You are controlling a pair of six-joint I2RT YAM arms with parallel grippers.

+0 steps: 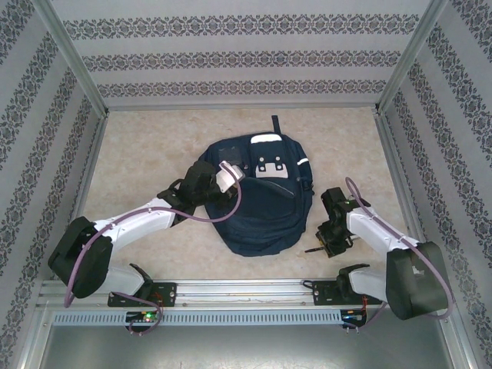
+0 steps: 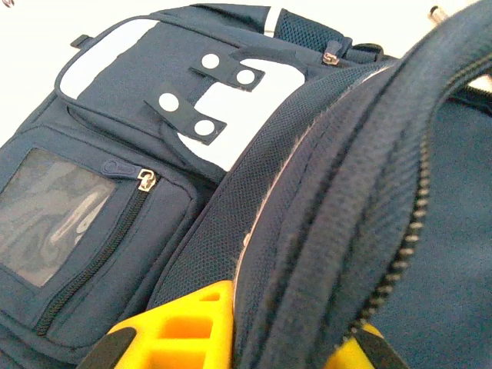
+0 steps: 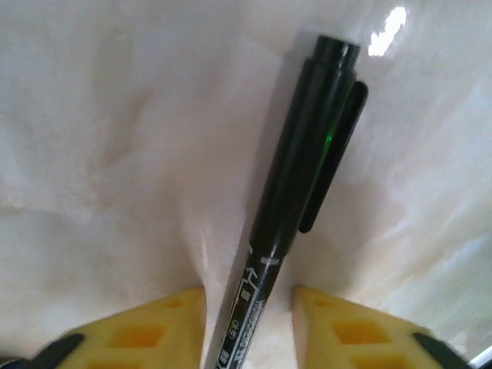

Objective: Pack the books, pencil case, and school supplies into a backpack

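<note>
Pen [image 3: 296, 177]: slim, glossy black (clip on cap), white lettering.

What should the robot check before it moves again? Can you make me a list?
1. Slim black pen sits inside the right gripper: ok.
2. Yellow fingers squeezing the pen: not ok, gaps show on both sides.
3. Pen lying flat on the pale table: ok.
4. Left gripper pinching the zipper edge of the dark navy fabric backpack: ok.
5. Backpack opening wide enough for the pen: cannot tell.
</note>
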